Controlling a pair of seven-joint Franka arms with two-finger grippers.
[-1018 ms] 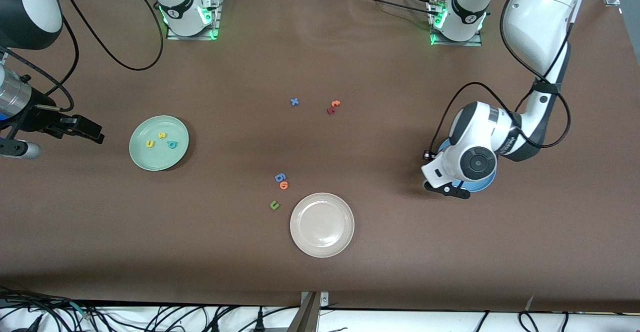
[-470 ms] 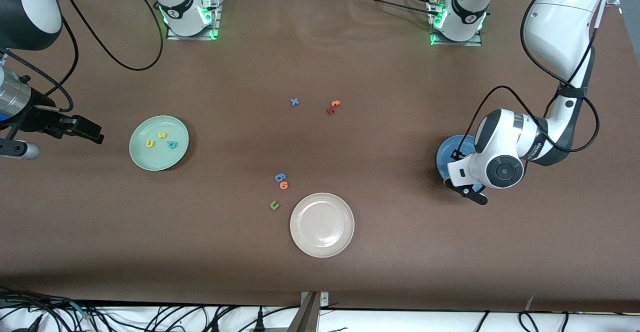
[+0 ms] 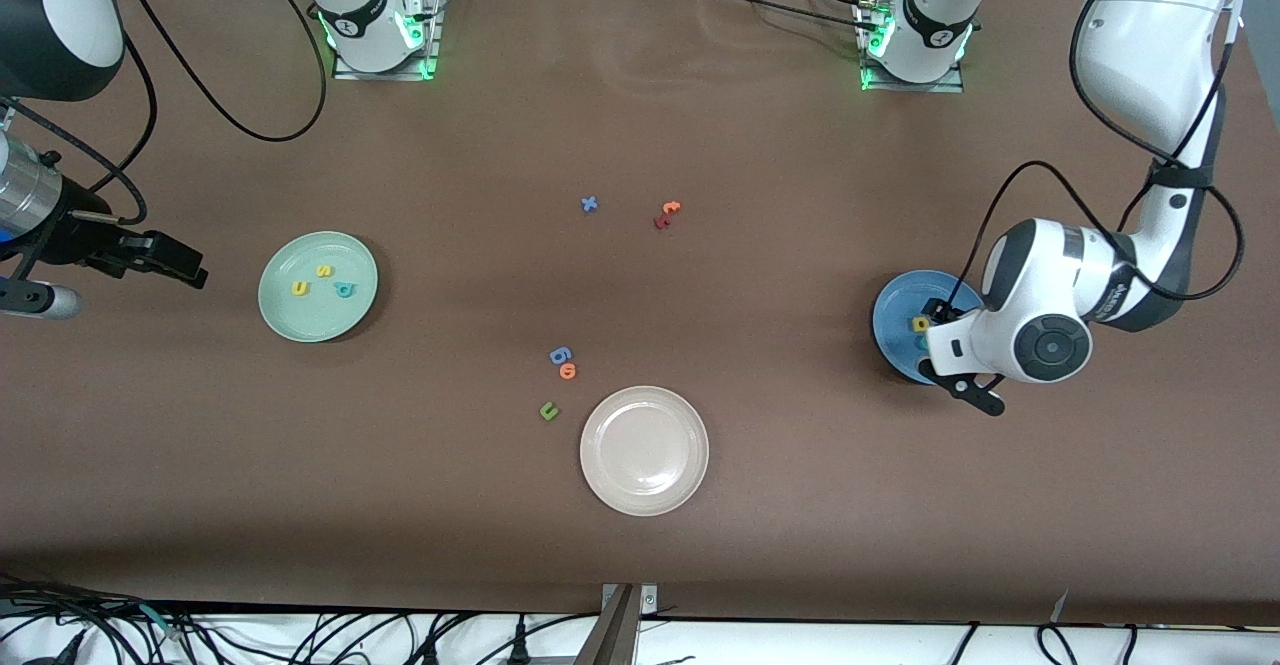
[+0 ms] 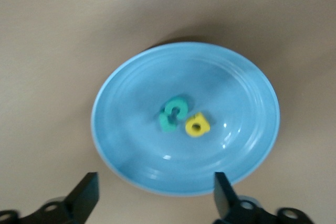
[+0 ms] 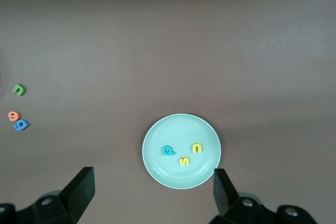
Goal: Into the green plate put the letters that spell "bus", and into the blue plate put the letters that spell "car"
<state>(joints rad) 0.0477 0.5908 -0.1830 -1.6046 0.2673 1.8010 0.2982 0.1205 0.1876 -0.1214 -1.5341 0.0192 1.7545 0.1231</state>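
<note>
With 3 letters in each plate, we finish: left gripper (image 4: 152, 203) hangs wide and empty above the blue plate (image 4: 126, 182); right gripper (image 5: 149, 198) waits wide near the green plate (image 5: 157, 169); both need only retreat.

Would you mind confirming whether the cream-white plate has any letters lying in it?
No, the cream-white plate shows only its bare surface in the front view, and the olive-green "u" lies on the table beside it.

Open tabletop between three plates and small letter clusters

The middle is obstructed only by the cream plate (image 3: 644, 450), the blue "g" (image 3: 560, 355), the blue "x", two orange letters, a red letter and the olive "u" (image 3: 548, 410); the blue plate (image 3: 893, 320) is partly covered by the left gripper (image 3: 965, 365), and the green plate (image 3: 318, 286) lies unobstructed
</note>
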